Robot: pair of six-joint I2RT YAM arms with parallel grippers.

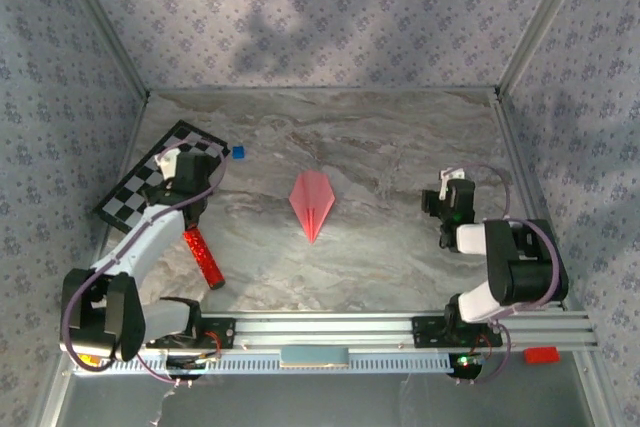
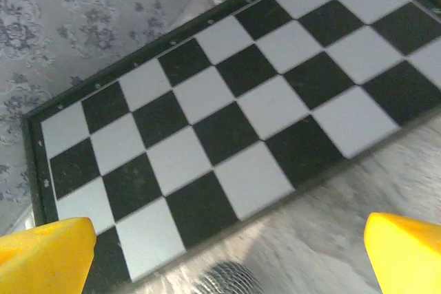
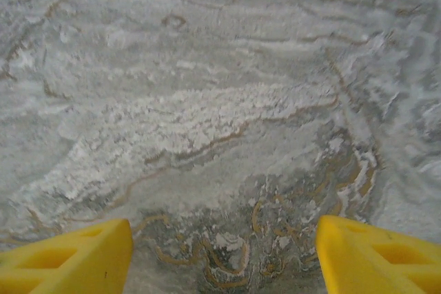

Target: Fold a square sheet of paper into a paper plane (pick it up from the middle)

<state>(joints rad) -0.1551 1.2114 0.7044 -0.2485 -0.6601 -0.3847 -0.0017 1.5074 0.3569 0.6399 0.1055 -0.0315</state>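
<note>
The left pincer [image 2: 227, 256] hangs over the checkerboard [image 2: 227, 115] at the left of the overhead view, fingers spread wide with nothing between them. The right pincer [image 3: 224, 253] is likewise apart and empty above the bare marble table [image 3: 207, 101] at the right. The paper plane [image 1: 312, 202] lies folded at the centre, tip pointing down the frame, well apart from both. I'd say the folding is done and the arms stand aside to leave it alone. Open tabletop rings it, and the red glittery bar [image 1: 203, 257] and blue cube [image 1: 238, 153] sit off left.

left end effector [image 2: 227, 256] agape, right end effector [image 3: 224, 253] seemingly spread.
</note>
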